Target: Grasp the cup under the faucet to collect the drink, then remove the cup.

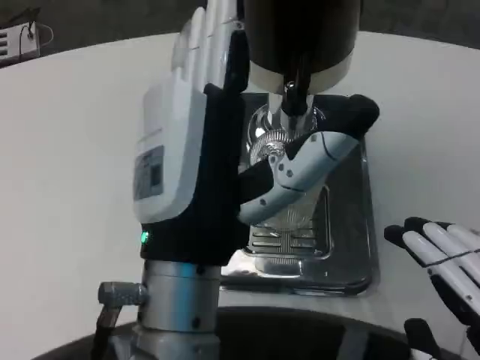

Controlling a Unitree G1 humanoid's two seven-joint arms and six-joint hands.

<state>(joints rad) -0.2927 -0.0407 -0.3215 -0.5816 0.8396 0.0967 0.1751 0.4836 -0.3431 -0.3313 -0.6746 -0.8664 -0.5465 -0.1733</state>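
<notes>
A clear ribbed glass cup (291, 216) stands on the grate of a shiny metal drip tray (351, 247), under the faucet (292, 96) of a dark drink dispenser (300, 34). My left hand (195, 150) is raised high and close to the camera, left of the dispenser. Its fingers (214, 30) point up beside the dispenser body, and its thumb (319, 154) reaches across in front of the cup's upper part, hiding it. I see nothing held in that hand. My right hand (442, 262) lies over the table at the lower right, fingers spread, holding nothing.
The dispenser rises at the back centre, and the tray's raised rim surrounds the cup. A white power strip (16, 41) lies at the far left edge. The table's dark front edge runs along the bottom.
</notes>
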